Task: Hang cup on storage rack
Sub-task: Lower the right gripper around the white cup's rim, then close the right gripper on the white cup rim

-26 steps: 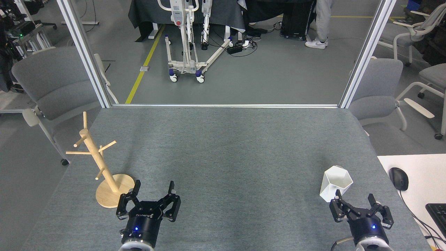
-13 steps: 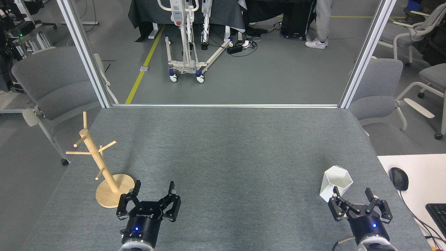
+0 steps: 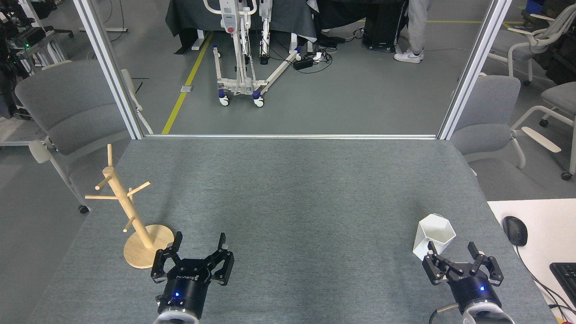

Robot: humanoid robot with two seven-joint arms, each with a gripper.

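Head view. The right gripper (image 3: 452,249) has crept forward and a little left over the last second; its fingers now sit just beside the near lower wall of the cup (image 3: 434,241), with the left finger overlapping the cup's edge in the picture. I cannot tell whether it touches. Fingers are spread and hold nothing. My reading: the approach to the cup is under way and the grasp is not yet made.

The left gripper (image 3: 200,244) has not moved. It hovers well above the table (image 3: 297,198), fingers parted, nothing between them, just right of the storage rack (image 3: 126,211) base.

The cup stands upright near the table's right edge, well apart from the rack at the left edge. The carry will cross the whole table, or need a handover.

Materials: the cup is matte white with flat facets and a hexagonal rim, open side up. The tab handle is barely visible from here, mostly hidden behind the cup's far rim. The rack is pale wood, a slim post with thin dowel pegs angled upward on a round disc base; all pegs are bare. The table is covered in grey felt-like fabric, which should resist sliding.
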